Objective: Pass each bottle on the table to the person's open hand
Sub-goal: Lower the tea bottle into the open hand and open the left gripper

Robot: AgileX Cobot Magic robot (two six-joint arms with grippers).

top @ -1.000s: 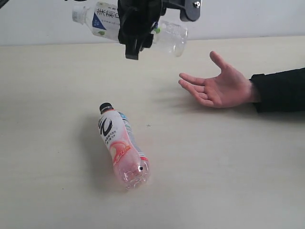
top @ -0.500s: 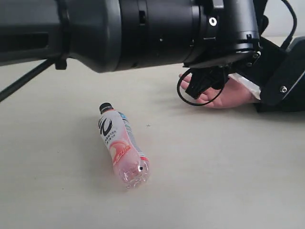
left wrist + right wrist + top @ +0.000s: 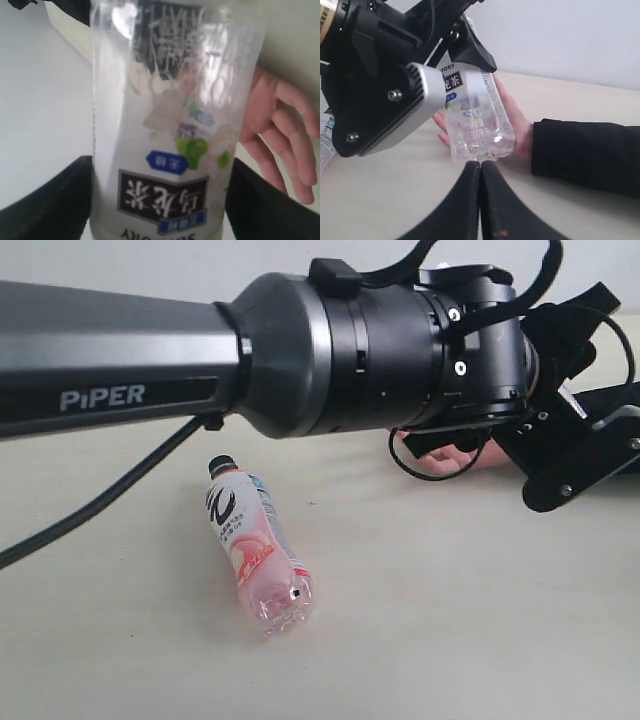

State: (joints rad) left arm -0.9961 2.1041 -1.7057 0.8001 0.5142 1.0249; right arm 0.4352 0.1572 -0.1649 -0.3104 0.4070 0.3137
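Holding a white-labelled bottle, the left jaws hang it base-down just over the person's open hand; right jaws pressed together, empty; pink bottle lies well apart on the table.

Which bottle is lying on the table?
The pink-and-white bottle with the black cap, on its side on the table. The white-labelled bottle is held up over the person's hand.

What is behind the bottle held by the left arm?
The open hand: its fingers and the heel of the palm show on either side of the bottle. The middle of the palm is covered, so contact cannot be judged.
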